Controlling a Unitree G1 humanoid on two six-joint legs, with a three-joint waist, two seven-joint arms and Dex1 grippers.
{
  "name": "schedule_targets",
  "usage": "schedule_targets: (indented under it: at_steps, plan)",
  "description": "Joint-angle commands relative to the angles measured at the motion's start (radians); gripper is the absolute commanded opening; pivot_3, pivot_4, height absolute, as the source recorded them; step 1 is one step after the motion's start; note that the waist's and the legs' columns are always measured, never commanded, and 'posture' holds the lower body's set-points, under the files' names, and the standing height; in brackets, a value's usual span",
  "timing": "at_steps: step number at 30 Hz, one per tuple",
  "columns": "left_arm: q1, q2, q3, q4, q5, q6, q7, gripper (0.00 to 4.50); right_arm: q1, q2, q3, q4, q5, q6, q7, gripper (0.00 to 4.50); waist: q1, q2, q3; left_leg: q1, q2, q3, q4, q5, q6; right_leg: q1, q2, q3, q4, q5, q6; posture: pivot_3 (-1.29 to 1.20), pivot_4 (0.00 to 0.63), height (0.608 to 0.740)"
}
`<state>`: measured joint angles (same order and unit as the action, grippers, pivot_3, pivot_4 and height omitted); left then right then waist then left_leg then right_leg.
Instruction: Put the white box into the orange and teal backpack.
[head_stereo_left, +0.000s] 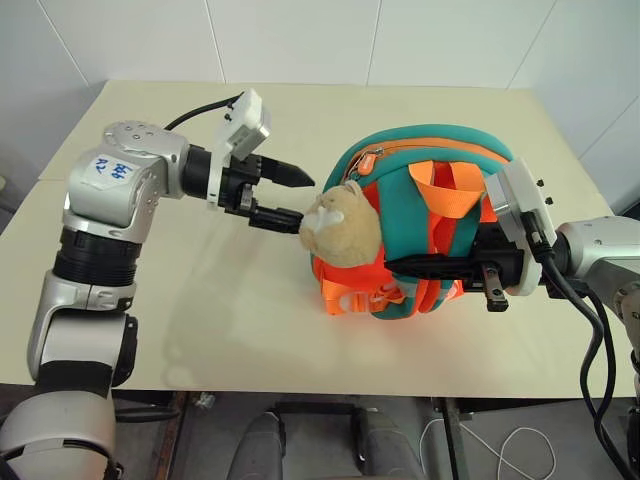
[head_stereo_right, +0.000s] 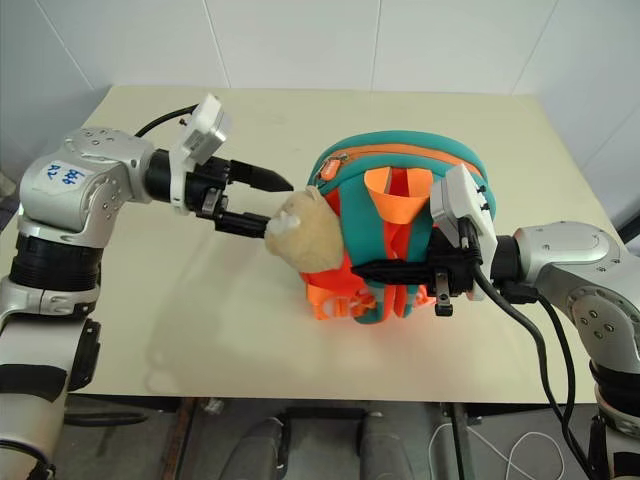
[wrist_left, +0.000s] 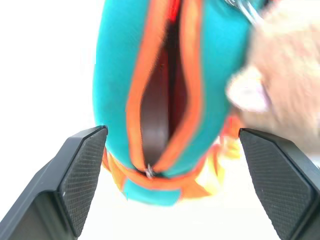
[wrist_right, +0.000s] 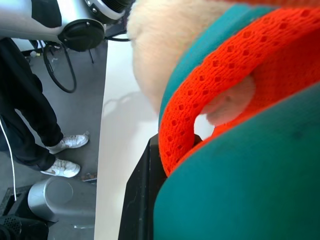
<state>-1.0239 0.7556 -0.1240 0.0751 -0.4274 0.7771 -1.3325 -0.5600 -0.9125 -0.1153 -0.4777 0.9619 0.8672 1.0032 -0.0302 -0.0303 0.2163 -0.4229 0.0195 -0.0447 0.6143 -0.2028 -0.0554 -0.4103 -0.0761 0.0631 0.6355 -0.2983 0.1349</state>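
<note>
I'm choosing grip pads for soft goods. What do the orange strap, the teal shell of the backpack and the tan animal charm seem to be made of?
Orange strap: open-mesh fabric, going by its holes. Teal backpack shell: smooth, matte, probably neoprene-like cloth. Tan animal charm: fuzzy plush.

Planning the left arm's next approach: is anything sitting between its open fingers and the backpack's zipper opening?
Only partly. The plush charm hangs right beside the left gripper, off one side; the zipper opening of the orange and teal backpack faces it unblocked.
</note>
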Motion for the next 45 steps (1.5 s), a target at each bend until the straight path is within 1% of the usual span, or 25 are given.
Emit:
schedule_targets:
  at_steps: [1, 5, 7, 9, 14, 17, 20, 23, 25, 28, 31, 33, 35, 37, 42, 45]
  plan:
    - [0.034, 0.040, 0.105, -0.153, -0.093, 0.035, 0.004, 4.49, -0.009, -0.004, -0.015, 0.000, -0.009, -0.031, 0.022, 0.00, 0.000, 0.000, 0.000, 0.000, 0.000, 0.000, 0.000, 0.000, 0.000, 0.000, 0.000, 0.000, 0.000, 0.000, 0.000, 0.00, 0.150, 0.740]
    - [0.103, 0.041, 0.197, -0.302, -0.210, 0.140, 0.076, 4.49, -0.002, 0.000, -0.014, 0.001, -0.016, -0.035, 0.024, 0.00, 0.002, 0.000, 0.000, 0.000, 0.000, 0.000, 0.000, 0.000, 0.000, 0.000, 0.000, -0.001, 0.000, 0.000, -0.001, 0.00, 0.150, 0.740]
    - [0.124, 0.013, 0.232, -0.352, -0.250, 0.186, 0.153, 4.49, -0.001, 0.004, -0.013, 0.002, -0.017, -0.034, 0.021, 0.00, 0.002, 0.000, 0.000, 0.000, 0.000, 0.000, 0.000, 0.000, 0.000, 0.000, 0.000, 0.000, 0.001, 0.000, -0.001, 0.00, 0.150, 0.740]
    - [0.136, -0.021, 0.243, -0.389, -0.278, 0.218, 0.226, 4.49, 0.001, 0.007, -0.011, 0.002, -0.020, -0.035, 0.021, 0.00, 0.004, 0.000, 0.000, 0.001, 0.000, 0.000, 0.001, 0.000, 0.000, 0.001, 0.000, 0.000, 0.001, 0.000, 0.000, 0.00, 0.150, 0.740]
    - [0.151, -0.086, 0.217, -0.442, -0.306, 0.239, 0.335, 4.49, -0.003, 0.010, -0.006, 0.008, -0.030, -0.039, 0.024, 0.00, 0.003, 0.000, 0.000, 0.001, 0.000, -0.001, 0.002, 0.001, 0.000, 0.002, 0.000, 0.000, 0.001, 0.000, 0.000, 0.00, 0.150, 0.740]
    - [0.145, -0.121, 0.177, -0.452, -0.285, 0.220, 0.383, 4.49, -0.002, 0.010, -0.010, 0.008, -0.037, -0.041, 0.024, 0.00, 0.002, 0.000, 0.000, 0.001, 0.000, -0.001, 0.002, 0.001, 0.000, 0.002, 0.000, 0.000, 0.001, 0.000, 0.000, 0.00, 0.150, 0.740]
    - [0.139, -0.117, 0.123, -0.442, -0.269, 0.254, 0.412, 4.49, -0.002, 0.013, -0.012, 0.003, -0.039, -0.041, 0.019, 0.00, 0.002, 0.000, 0.000, 0.001, 0.000, -0.001, 0.002, 0.001, 0.000, 0.002, 0.000, 0.000, 0.001, 0.000, 0.000, 0.00, 0.150, 0.740]
    - [0.135, -0.085, 0.085, -0.445, -0.269, 0.285, 0.416, 3.91, 0.000, 0.016, -0.014, -0.001, -0.040, -0.041, 0.014, 0.00, 0.002, 0.000, 0.000, 0.001, 0.000, -0.001, 0.002, 0.001, 0.000, 0.002, 0.000, 0.000, 0.001, 0.000, 0.000, 0.00, 0.150, 0.740]
    - [0.119, -0.077, 0.083, -0.441, -0.281, 0.302, 0.422, 3.34, 0.004, 0.017, -0.017, -0.004, -0.040, -0.041, 0.013, 0.00, 0.003, 0.000, 0.000, 0.001, 0.000, -0.001, 0.002, 0.001, 0.000, 0.002, 0.000, 0.000, 0.001, 0.000, 0.000, 0.00, 0.150, 0.740]
    - [0.096, -0.064, 0.093, -0.433, -0.306, 0.340, 0.423, 2.44, 0.012, 0.017, -0.027, -0.010, -0.034, -0.042, 0.011, 0.00, 0.003, 0.000, 0.000, 0.001, 0.000, -0.001, 0.002, 0.001, 0.000, 0.002, 0.000, 0.000, 0.001, 0.000, 0.000, 0.00, 0.150, 0.740]
    - [0.072, -0.052, 0.112, -0.422, -0.334, 0.372, 0.417, 1.66, 0.032, 0.032, -0.049, -0.017, -0.020, -0.061, 0.014, 0.00, 0.003, 0.000, 0.000, 0.001, 0.000, -0.001, 0.002, 0.001, 0.000, 0.002, 0.000, 0.000, 0.000, 0.000, 0.000, 0.00, 0.150, 0.740]
    - [0.056, -0.049, 0.125, -0.409, -0.346, 0.389, 0.426, 1.20, 0.046, 0.041, -0.062, -0.022, -0.013, -0.075, 0.018, 0.00, 0.002, 0.000, 0.000, 0.001, 0.000, -0.001, 0.001, 0.001, 0.000, 0.002, 0.000, 0.000, 0.000, 0.000, 0.000, 0.00, 0.150, 0.740]
    - [0.025, -0.041, 0.151, -0.370, -0.351, 0.405, 0.434, 0.85, 0.071, 0.055, -0.083, -0.026, 0.004, -0.089, 0.018, 0.00, 0.002, 0.000, 0.000, 0.001, 0.000, -0.001, 0.001, 0.001, 0.000, 0.002, 0.000, 0.000, 0.000, 0.000, 0.000, 0.00, 0.150, 0.740]
    - [-0.006, -0.020, 0.168, -0.315, -0.340, 0.405, 0.434, 0.67, 0.106, 0.068, -0.103, -0.036, 0.016, -0.105, 0.019, 0.00, 0.003, 0.000, 0.000, 0.001, 0.000, -0.001, 0.001, 0.001, 0.000, 0.002, 0.000, 0.000, 0.000, 0.000, 0.000, 0.00, 0.150, 0.740]
    - [-0.039, 0.059, 0.130, -0.192, -0.278, 0.348, 0.394, 0.65, 0.176, 0.105, -0.118, -0.090, 0.068, -0.115, -0.006, 0.00, 0.001, 0.000, 0.000, 0.002, 0.000, -0.001, 0.000, 0.001, 0.000, 0.002, 0.000, 0.000, 0.000, 0.000, 0.000, 0.00, 0.150, 0.740]
    - [-0.059, 0.088, 0.103, -0.127, -0.246, 0.310, 0.364, 0.63, 0.193, 0.127, -0.119, -0.112, 0.081, -0.120, -0.030, 0.00, 0.002, 0.000, 0.000, 0.001, 0.000, -0.001, 0.000, 0.001, 0.000, 0.002, 0.000, 0.000, 0.000, 0.000, 0.000, 0.00, 0.150, 0.740]
